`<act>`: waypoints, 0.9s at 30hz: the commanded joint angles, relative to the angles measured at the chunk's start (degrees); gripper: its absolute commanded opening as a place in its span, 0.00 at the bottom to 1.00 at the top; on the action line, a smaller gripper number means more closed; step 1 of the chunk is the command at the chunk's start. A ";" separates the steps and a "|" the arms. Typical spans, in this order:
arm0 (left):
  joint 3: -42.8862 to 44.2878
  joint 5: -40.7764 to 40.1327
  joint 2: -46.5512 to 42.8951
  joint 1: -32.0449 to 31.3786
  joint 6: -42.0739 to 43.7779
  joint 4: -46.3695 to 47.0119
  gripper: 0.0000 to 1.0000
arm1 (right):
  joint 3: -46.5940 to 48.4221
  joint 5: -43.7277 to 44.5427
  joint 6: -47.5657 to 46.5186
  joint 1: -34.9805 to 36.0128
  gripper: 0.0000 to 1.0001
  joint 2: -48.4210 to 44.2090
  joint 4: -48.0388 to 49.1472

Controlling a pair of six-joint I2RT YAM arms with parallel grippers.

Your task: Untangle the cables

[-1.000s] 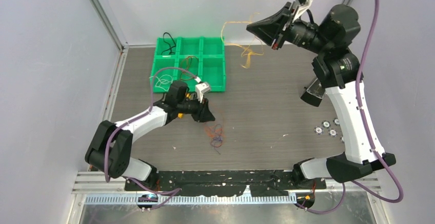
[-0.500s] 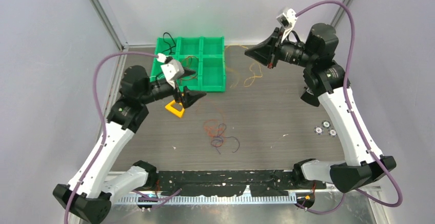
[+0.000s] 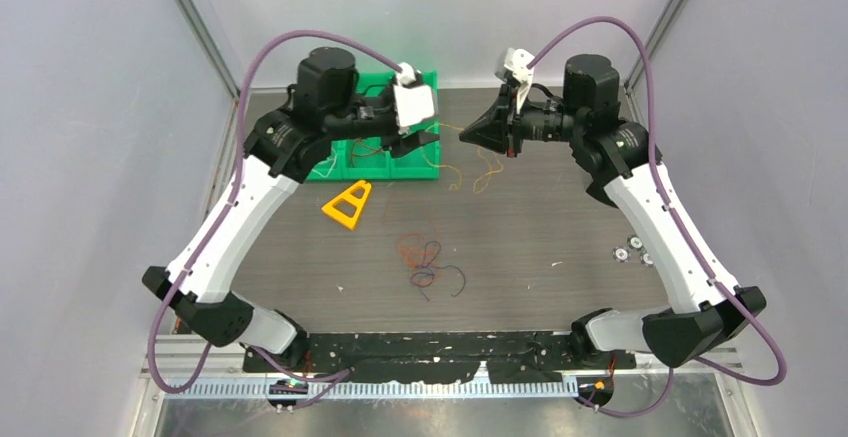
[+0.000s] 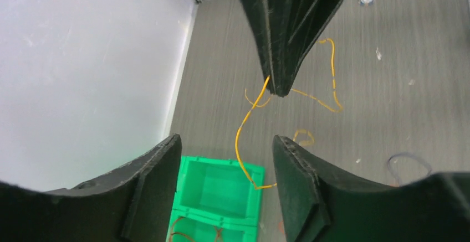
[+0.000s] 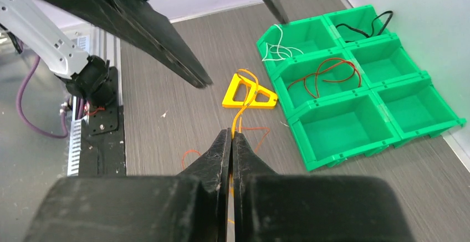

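Observation:
My right gripper (image 3: 463,136) (image 5: 231,135) is raised above the table and shut on a thin yellow-orange cable (image 3: 472,169) (image 5: 240,112). The cable hangs from its tip down to the table. In the left wrist view the cable (image 4: 239,137) curves down from the right gripper's shut tip to the tray corner. My left gripper (image 3: 428,143) (image 4: 227,148) is open and empty, raised just left of the right one and facing it. A clump of orange-red and purple-blue cables (image 3: 428,262) lies mid-table.
A green six-compartment tray (image 3: 425,169) (image 5: 354,117) stands at the back left, holding a white cable (image 5: 277,48), a red cable (image 5: 327,73) and a black cable (image 5: 366,26). A yellow triangular piece (image 3: 348,204) lies in front of it. Small round parts (image 3: 635,252) lie at right.
My left arm has risen from the table and swung up over the tray toward the right gripper, uncovering the yellow triangle. My right gripper has moved left and lower with the cable.

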 commanded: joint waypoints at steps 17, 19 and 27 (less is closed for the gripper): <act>-1.55 -14.20 1.99 -6.04 6.59 2.02 0.00 | 5.65 2.80 -2.79 3.60 0.07 4.10 -0.81; -2.18 -14.16 1.37 -4.22 -4.58 7.56 0.00 | 5.72 5.20 -2.40 3.55 0.22 4.35 0.57; -13.40 -16.03 -3.66 1.49 -44.01 30.90 0.00 | 1.73 11.92 5.53 3.80 0.91 4.01 12.65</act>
